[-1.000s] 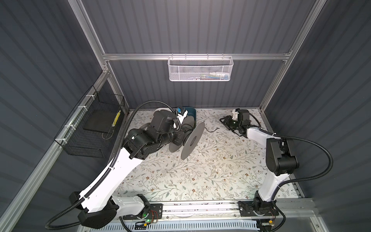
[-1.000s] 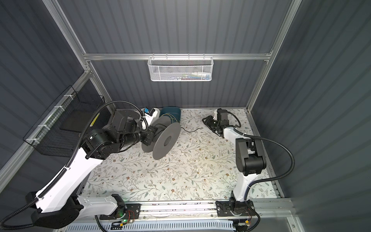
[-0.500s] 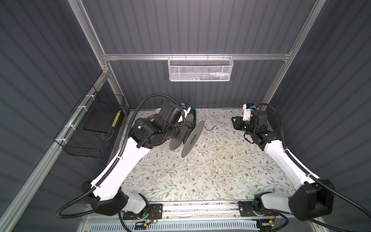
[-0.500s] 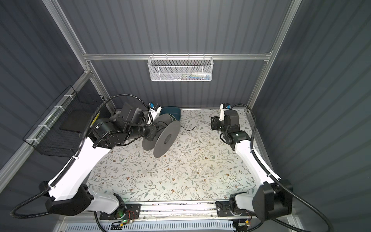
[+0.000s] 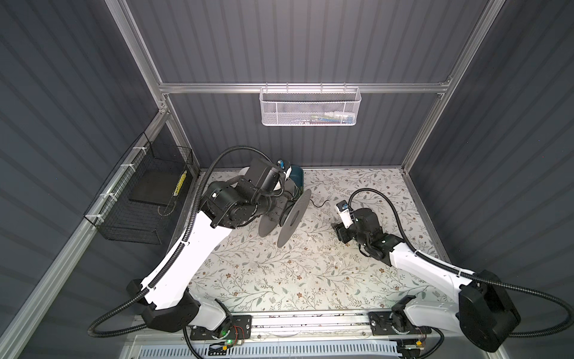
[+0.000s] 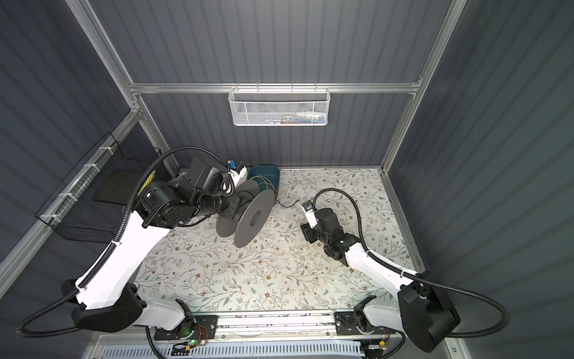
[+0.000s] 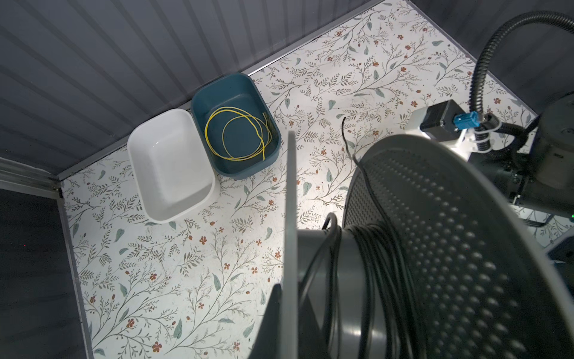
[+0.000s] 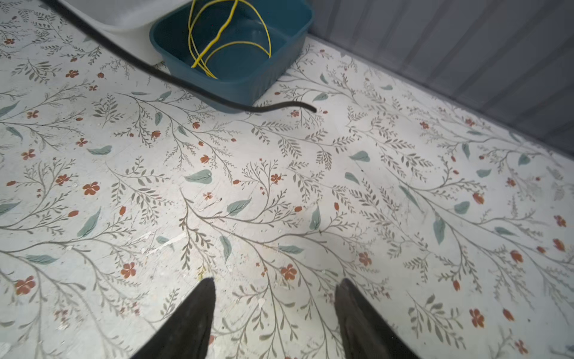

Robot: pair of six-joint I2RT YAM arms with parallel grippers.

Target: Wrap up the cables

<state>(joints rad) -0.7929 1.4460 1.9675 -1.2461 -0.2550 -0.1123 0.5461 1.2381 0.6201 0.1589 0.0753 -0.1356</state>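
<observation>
My left gripper [image 7: 290,286] is shut on one thin flange of a grey spool [image 5: 293,217] [image 6: 253,217] [image 7: 450,248], which it holds tilted above the table at the back left. The black cable [image 7: 372,255] is wound round the spool's hub. Its free end [image 5: 320,205] [image 6: 285,204] [image 8: 279,107] sticks out in the air above the table. A yellow cable [image 7: 239,133] [image 8: 230,43] lies coiled in a teal bin [image 6: 264,171]. To the right of the spool, my right gripper [image 5: 337,228] [image 8: 275,283] hangs open over bare table, short of the black cable's end, with nothing between its fingers.
A white bin [image 7: 170,161] stands beside the teal bin [image 7: 202,102] at the back wall. A white mesh basket [image 5: 310,107] hangs on the back wall and a black wire basket [image 5: 139,202] on the left wall. The floral table [image 5: 279,279] ends at a front rail.
My right gripper has drawn back from the far side toward the table's middle, and its jaws stand wider. The left arm has shifted slightly with the spool. The black cable's end has shifted a little to the left.
</observation>
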